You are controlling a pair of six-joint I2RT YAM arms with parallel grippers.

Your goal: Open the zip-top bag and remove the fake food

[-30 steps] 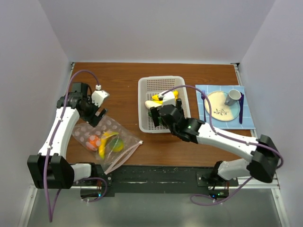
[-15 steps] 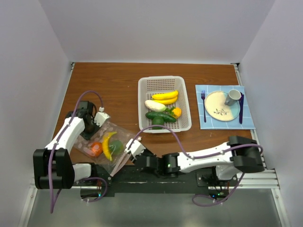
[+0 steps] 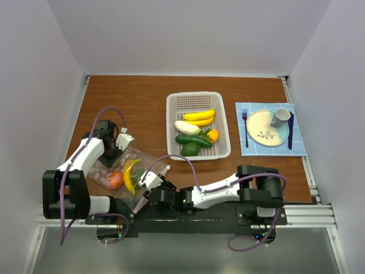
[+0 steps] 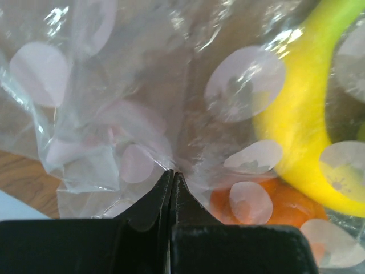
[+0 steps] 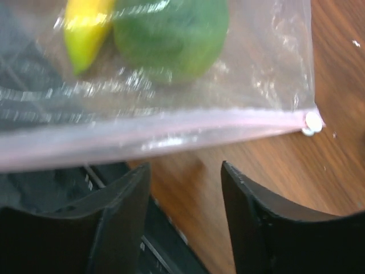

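Observation:
The zip-top bag (image 3: 108,169) lies at the near left of the table, a clear pouch with pale pink dots. Fake food shows inside it: a yellow banana (image 4: 291,137), an orange-red tomato (image 4: 274,208) and a green round (image 5: 171,34). My left gripper (image 4: 171,173) is shut on a gathered fold of the bag's far side. The pink zip strip (image 5: 171,128) with its white slider (image 5: 312,123) runs just beyond my right gripper (image 5: 185,171), whose jaws stand open over the bare wood. More fake food lies in the white basket (image 3: 171,125).
The basket holds a banana (image 3: 199,116), a white oval (image 3: 186,128) and a cucumber (image 3: 194,140). A cream plate (image 3: 267,127) with a grey mug (image 3: 280,117) sits on a blue mat (image 3: 242,145) at the right. The table's near edge and black rail lie right under the right gripper.
My right arm left the basket and swung down to the bag's zip edge at the near side. My left gripper dropped onto the bag's far side and shut on it.

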